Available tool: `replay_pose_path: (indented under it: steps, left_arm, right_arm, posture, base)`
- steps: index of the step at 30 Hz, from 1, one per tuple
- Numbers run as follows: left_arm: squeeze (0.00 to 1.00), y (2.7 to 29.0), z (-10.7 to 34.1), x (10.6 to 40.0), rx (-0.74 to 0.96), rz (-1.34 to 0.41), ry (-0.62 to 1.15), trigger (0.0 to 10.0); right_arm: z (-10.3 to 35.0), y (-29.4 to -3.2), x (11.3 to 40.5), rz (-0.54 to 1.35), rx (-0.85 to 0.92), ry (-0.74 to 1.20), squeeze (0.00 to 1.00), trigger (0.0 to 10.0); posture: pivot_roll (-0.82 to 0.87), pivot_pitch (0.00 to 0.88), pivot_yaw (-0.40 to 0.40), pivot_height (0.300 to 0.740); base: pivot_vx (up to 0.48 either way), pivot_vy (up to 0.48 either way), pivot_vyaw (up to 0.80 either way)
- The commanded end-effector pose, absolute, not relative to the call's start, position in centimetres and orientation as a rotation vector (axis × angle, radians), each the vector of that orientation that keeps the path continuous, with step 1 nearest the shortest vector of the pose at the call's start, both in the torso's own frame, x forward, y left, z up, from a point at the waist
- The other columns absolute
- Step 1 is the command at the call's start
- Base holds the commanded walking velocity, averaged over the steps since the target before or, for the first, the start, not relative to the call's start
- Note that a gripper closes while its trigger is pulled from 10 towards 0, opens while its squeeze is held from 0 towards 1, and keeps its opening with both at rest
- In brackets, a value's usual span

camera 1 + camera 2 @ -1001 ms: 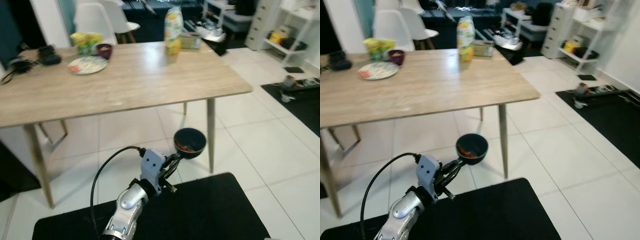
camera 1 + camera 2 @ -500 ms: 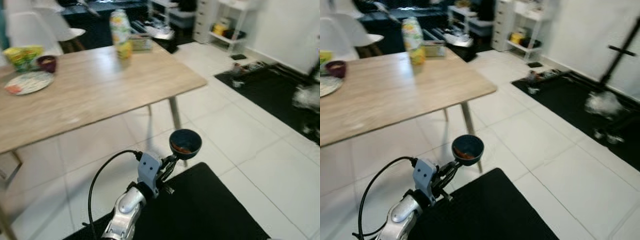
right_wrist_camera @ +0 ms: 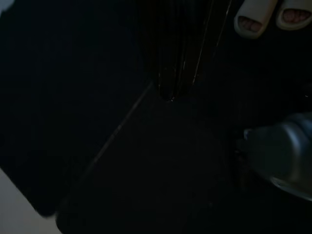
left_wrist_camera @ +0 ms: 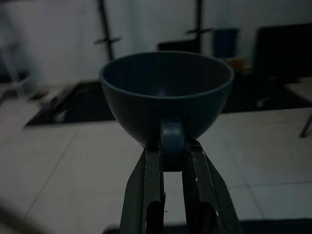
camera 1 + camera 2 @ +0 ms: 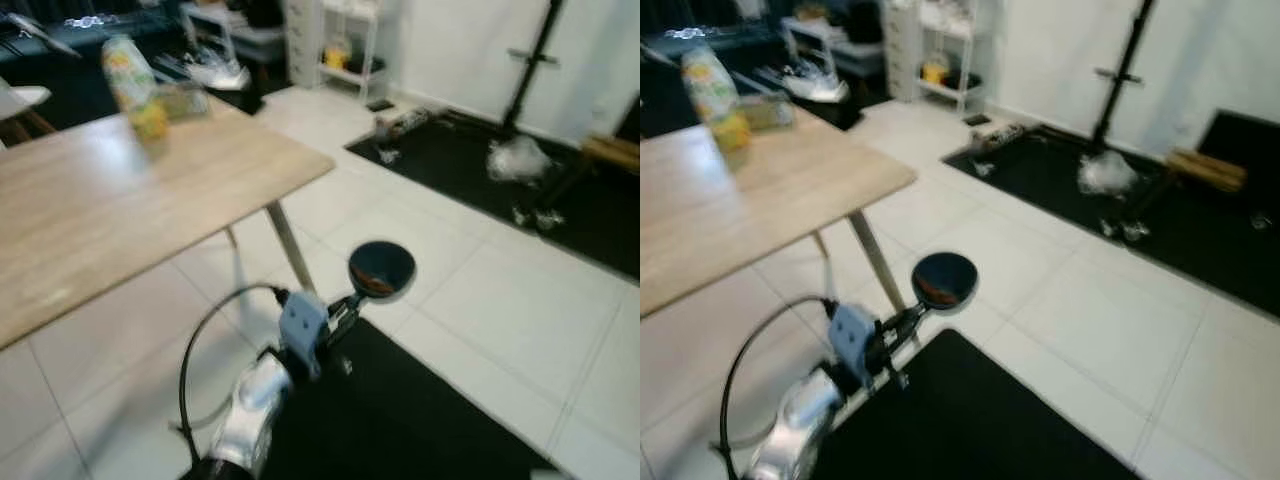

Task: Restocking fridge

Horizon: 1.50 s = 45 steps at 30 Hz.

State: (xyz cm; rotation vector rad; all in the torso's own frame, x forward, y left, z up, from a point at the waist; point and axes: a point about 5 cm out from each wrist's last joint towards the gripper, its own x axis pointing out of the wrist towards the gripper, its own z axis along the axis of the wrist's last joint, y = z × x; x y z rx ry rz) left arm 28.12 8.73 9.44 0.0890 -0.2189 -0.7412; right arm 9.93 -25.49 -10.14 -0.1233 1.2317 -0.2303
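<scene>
A dark blue bowl [image 5: 382, 268] with something reddish inside hangs in the air in front of me, above the white tiles. My left gripper [image 5: 350, 300] is shut on a tab low on the bowl's side and holds it about level. In the left wrist view the two black fingers [image 4: 151, 180] pinch that tab under the bowl [image 4: 165, 87]. My right gripper [image 3: 176, 95] hangs idle in a very dark view over a black mat.
A wooden table [image 5: 120, 200] with a yellow-green bottle [image 5: 135, 85] stands at my left, its leg [image 5: 285, 245] close to the bowl. A black mat [image 5: 420, 420] lies below the arm. Farther right are another black mat [image 5: 560, 210] and a black stand [image 5: 530, 60]; white shelves [image 5: 345, 40] are straight ahead.
The whole picture has swung to the right, so the table has slid to the left and the black stand and far mat have come into view. The bowl stays in the left gripper.
</scene>
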Motion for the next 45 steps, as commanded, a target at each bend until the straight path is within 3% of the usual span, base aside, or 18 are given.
replay_pose_path:
  steps: [1,6,18,40,45]
  left_arm:
    - [0.0,8.4,10.8,28.5,0.088,-0.765,-0.269,10.0]
    - [0.0,7.3,10.8,28.7,0.072,-0.805,-0.271,10.0]
    - [0.0,5.9,11.2,28.8,0.055,-0.862,-0.269,10.0]
    - [0.0,5.8,10.5,28.8,0.026,-0.858,-0.221,10.0]
    - [0.0,6.3,10.7,29.1,0.026,-0.847,-0.218,10.0]
  right_arm:
    - [-9.8,-25.8,10.8,-0.226,-0.145,1.211,0.0,10.0]
    - [-9.7,-25.9,11.3,-0.263,-0.116,1.194,0.0,10.0]
    - [-10.6,-23.0,10.6,-0.204,-0.071,1.221,0.0,10.0]
    - [-10.4,-23.4,10.9,-0.217,-0.07,1.198,0.0,10.0]
    - [-10.5,-23.1,10.8,-0.193,-0.088,1.2,0.0,10.0]
  posture:
    - [0.02,0.0,0.008,0.74]
    - [0.01,0.0,0.034,0.74]
    - [0.02,0.0,0.026,0.74]
    - [0.02,0.0,0.028,0.74]
    - [0.02,0.0,0.029,0.74]
  base:
    - [0.0,0.0,-0.78]
    - [0.0,0.0,-0.78]
    - [0.0,0.0,-0.78]
    - [0.0,0.0,-0.78]
    - [0.0,0.0,0.0]
